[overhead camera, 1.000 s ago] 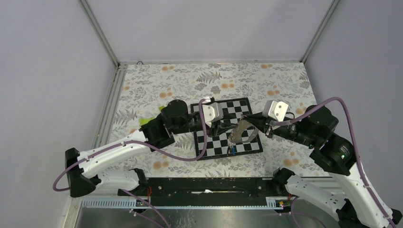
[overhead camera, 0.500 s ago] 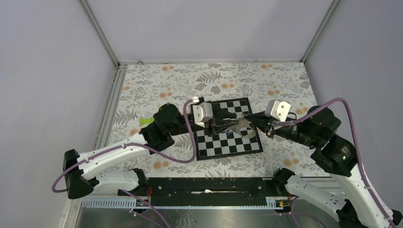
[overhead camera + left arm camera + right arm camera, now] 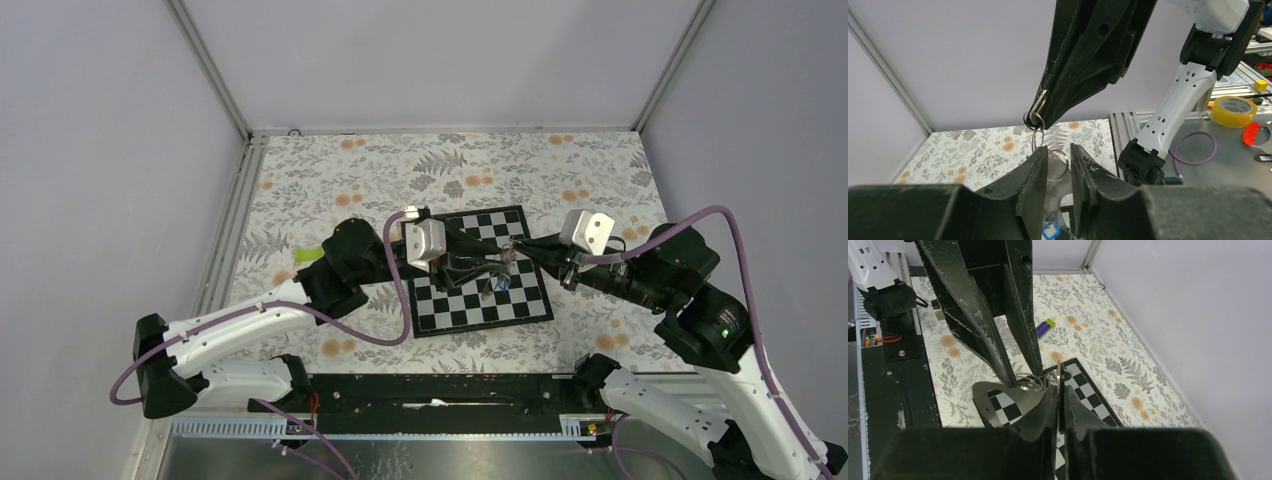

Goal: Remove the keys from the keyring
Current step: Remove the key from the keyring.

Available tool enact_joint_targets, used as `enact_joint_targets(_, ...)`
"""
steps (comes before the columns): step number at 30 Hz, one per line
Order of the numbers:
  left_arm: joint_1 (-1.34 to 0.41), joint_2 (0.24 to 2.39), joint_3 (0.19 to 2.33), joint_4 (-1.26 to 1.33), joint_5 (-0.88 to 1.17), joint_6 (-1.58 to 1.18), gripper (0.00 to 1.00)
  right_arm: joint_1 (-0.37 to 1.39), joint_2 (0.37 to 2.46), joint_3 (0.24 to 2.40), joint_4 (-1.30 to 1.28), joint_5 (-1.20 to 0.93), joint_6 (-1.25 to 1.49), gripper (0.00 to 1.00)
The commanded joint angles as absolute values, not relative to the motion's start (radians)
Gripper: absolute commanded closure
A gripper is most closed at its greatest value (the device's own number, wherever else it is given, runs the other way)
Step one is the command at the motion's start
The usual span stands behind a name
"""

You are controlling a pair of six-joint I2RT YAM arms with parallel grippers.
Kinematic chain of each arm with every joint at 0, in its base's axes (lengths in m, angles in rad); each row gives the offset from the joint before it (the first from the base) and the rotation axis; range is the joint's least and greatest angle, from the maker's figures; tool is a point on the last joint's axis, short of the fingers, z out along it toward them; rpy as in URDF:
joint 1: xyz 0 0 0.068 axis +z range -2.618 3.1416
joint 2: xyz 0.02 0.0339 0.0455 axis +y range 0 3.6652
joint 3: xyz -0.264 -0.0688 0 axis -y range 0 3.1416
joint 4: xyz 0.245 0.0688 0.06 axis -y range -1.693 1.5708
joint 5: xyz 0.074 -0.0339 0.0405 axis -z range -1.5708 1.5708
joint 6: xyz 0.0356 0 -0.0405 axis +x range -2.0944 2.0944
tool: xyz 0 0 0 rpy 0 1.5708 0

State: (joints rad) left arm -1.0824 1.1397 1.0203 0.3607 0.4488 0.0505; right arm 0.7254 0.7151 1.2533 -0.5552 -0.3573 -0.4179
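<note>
Both grippers meet above the chessboard (image 3: pixel 525 305). My right gripper (image 3: pixel 1060 389) is shut on a thin silvery key (image 3: pixel 1060 371), seen edge-on between its fingers. The key hangs on linked metal rings (image 3: pixel 1037 131). The keyring's grey strap (image 3: pixel 1009 399) bends in a loop toward my left gripper (image 3: pixel 1058 159). The left jaws are part open around the keyring's ring (image 3: pixel 1062 165) and strap. Its blue clip (image 3: pixel 1050 232) dangles below them and also shows in the top view (image 3: pixel 497 284). From above, the left gripper (image 3: pixel 487 265) and right gripper (image 3: pixel 518 250) are nearly tip to tip.
A lime-green piece (image 3: pixel 308 256) lies on the floral cloth behind the left arm. A purple-and-yellow stick (image 3: pixel 1044 328) lies on the cloth left of the board. Metal rails (image 3: pixel 235 200) and grey walls close in the table.
The strap hung down from the right gripper a second ago. It is now drawn up between the two grippers. The left jaws have narrowed and the left arm has shifted slightly left.
</note>
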Motion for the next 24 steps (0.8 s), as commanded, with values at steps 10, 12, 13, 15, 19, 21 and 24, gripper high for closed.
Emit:
enact_joint_targets(10,-1.08,1.139,1.015,0.437,0.442,0.037,0.7,0.723,0.704,1.273,-0.47,-0.36,-0.4,1.0)
enact_joint_targets(12,-1.08,1.134,1.017,0.432,0.442,0.036,0.7,0.723,0.703,1.27,-0.469,-0.358,-0.404,1.0)
enact_joint_targets(13,-1.08,1.13,1.017,0.43,0.441,0.034,0.7,0.723,0.701,1.267,-0.469,-0.356,-0.408,1.0)
enact_joint_targets(15,-1.08,1.121,1.016,0.427,0.441,0.034,0.7,0.723,0.7,1.263,-0.468,-0.353,-0.416,1.0)
enact_joint_targets(19,-1.08,1.1,1.004,0.426,0.429,0.034,0.69,0.724,0.694,1.256,-0.458,-0.351,-0.422,1.0)
enact_joint_targets(21,-1.08,1.094,0.999,0.424,0.423,0.035,0.69,0.723,0.694,1.255,-0.456,-0.353,-0.424,1.0)
enact_joint_targets(24,-1.08,1.081,0.997,0.418,0.417,0.035,0.65,0.723,0.692,1.253,-0.459,-0.354,-0.431,1.0)
